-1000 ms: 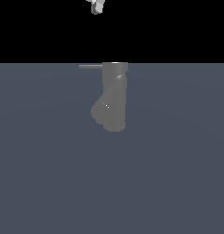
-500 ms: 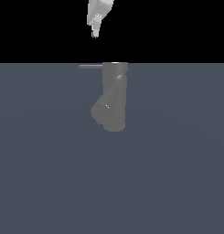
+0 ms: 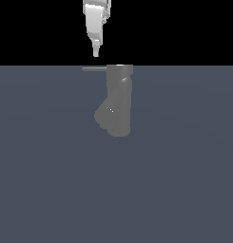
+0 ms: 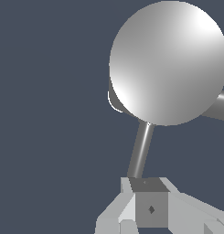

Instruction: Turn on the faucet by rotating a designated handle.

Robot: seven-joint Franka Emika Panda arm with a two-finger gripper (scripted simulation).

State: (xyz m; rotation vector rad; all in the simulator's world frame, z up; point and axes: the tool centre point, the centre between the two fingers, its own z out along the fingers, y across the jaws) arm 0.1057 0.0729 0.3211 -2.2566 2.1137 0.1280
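I see the faucet (image 3: 119,99) standing upright mid-floor, spout angled toward the exterior view's left; the handle (image 3: 94,69) juts left from its top rim; my gripper (image 3: 96,53) hangs just above the rod, not touching; fingers look closed together; no writing readable anywhere.

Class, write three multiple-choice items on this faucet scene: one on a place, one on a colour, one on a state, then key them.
1. In the exterior view, the handle sticks out from the faucet at:
A its top rim
B its base
C the spout's tip

2. The faucet is:
A red
B grey
C green

3. The gripper is:
A clamped on the spout
B resting on the floor
C above the handle, apart from it

Key: 1 A, the rod leaves the rim towards the exterior view's left. 2 B, dull grey metal. 3 C, a gap shows beneath its tip.
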